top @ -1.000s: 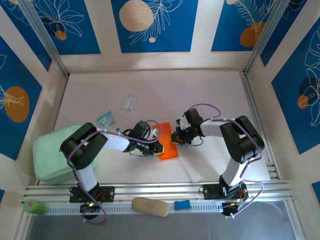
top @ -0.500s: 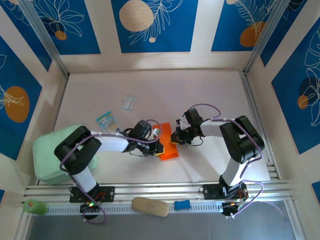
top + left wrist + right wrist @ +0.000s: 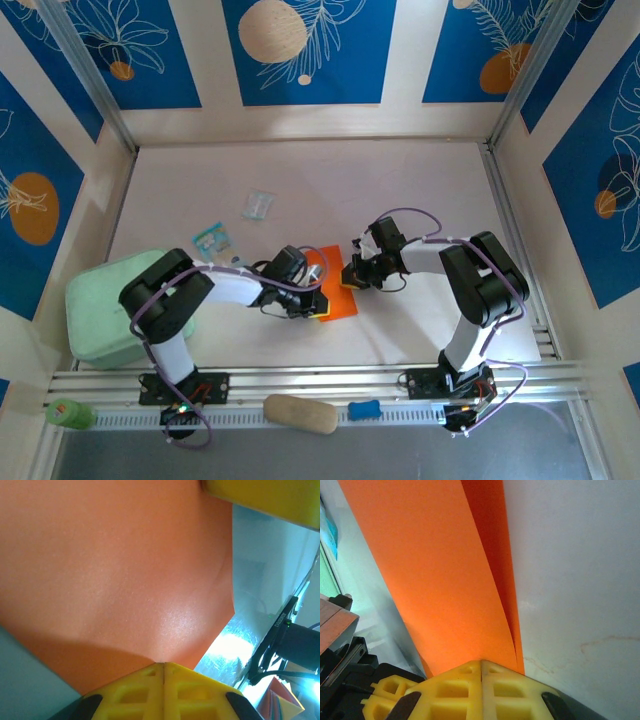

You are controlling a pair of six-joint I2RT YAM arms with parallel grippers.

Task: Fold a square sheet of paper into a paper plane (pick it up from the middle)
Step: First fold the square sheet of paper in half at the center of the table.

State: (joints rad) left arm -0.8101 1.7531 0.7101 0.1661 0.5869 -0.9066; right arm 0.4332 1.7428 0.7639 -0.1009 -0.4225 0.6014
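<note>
The square sheet of paper (image 3: pixel 340 298) lies on the counter (image 3: pixel 300 180) between my two arms, near the middle and a little toward the near edge. It is already folded: from my right wrist I see one orange layer lapped over another along a long straight crease (image 3: pixel 485 580).

My left pincer (image 3: pixel 318 302) is pressed together on the paper's near left edge. From that wrist, the orange sheet (image 3: pixel 110 570) runs down to a corner that meets the seam of my closed yellow tips (image 3: pixel 164 669). My right pincer (image 3: pixel 349 272) is likewise pressed together, on the far right edge, with both layers running into the closed tips (image 3: pixel 481 666).

Over the last second little has moved. My left elbow swung out and back, and my left pincer crept slightly toward the near corner of the sheet. My right arm and the paper itself held their place. I judge this to be a small adjustment of grip along an edge while the other end is pinned. The fold is being set, not a new one started, and there is no pointed dart yet.

Further out sit a blue-and-white packet (image 3: pixel 211 238), a clear wrapper (image 3: pixel 258 205) and a mint green pad (image 3: pixel 100 310). The packet's print is too small to read, and the blue wall panels carry leaf drawings but no words.
</note>
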